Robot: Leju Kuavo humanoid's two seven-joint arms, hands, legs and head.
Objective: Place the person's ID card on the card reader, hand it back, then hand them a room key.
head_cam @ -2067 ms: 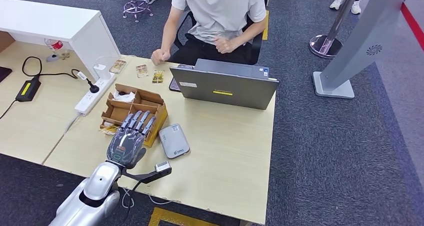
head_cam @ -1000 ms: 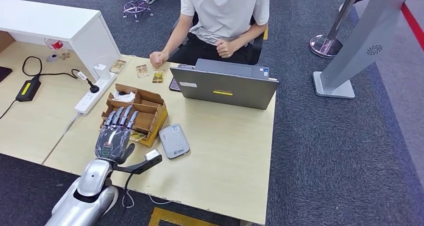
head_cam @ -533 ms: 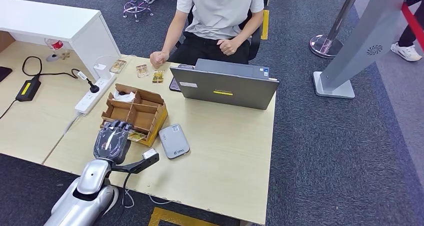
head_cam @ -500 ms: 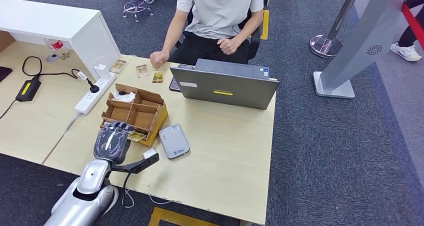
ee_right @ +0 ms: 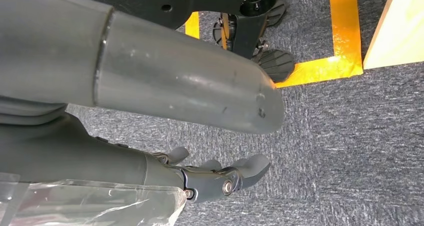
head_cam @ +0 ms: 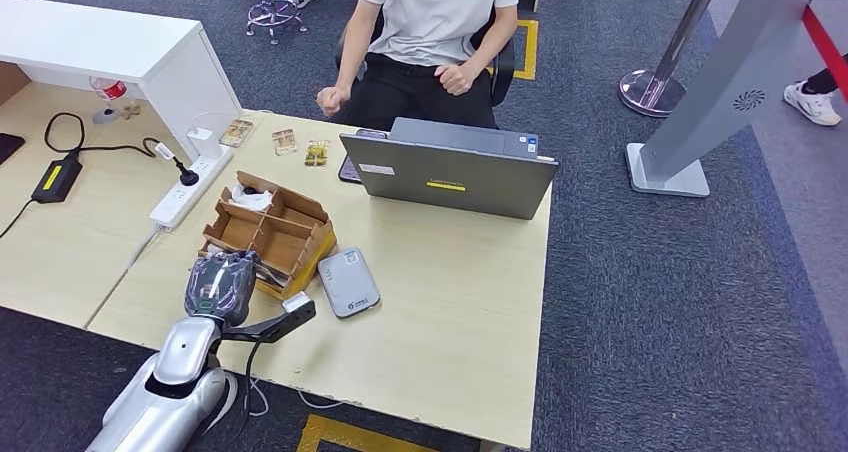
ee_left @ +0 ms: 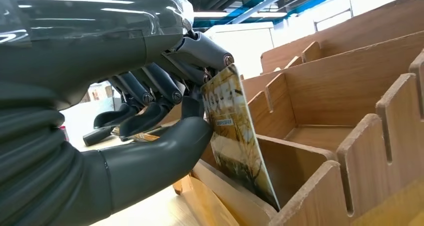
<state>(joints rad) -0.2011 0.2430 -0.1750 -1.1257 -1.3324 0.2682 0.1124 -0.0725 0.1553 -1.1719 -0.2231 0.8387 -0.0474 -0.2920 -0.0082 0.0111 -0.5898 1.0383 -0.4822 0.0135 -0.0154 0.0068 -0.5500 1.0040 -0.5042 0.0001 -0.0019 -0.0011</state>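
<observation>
Grey laptop [head_cam: 450, 177] beside white power strip [head_cam: 190, 187].

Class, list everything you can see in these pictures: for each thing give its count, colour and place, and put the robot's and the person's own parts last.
Wooden compartment box: one, brown, on the light wooden table.
Patterned gold room key card: one, gold and white, lower edge in a box compartment, pinched by the left hand.
Grey flat card reader: one, on the table beside the box.
Grey laptop: one, open, at the table's far side.
Small gold cards: three, at the far edge.
White power strip: one, left of the box.
Black power adapter: one, on the left desk.
Person in a grey shirt: one, seated behind the laptop.
Left hand: grey, at the box, holding the card.
Right hand: grey, hanging over the carpet, holding nothing.
</observation>
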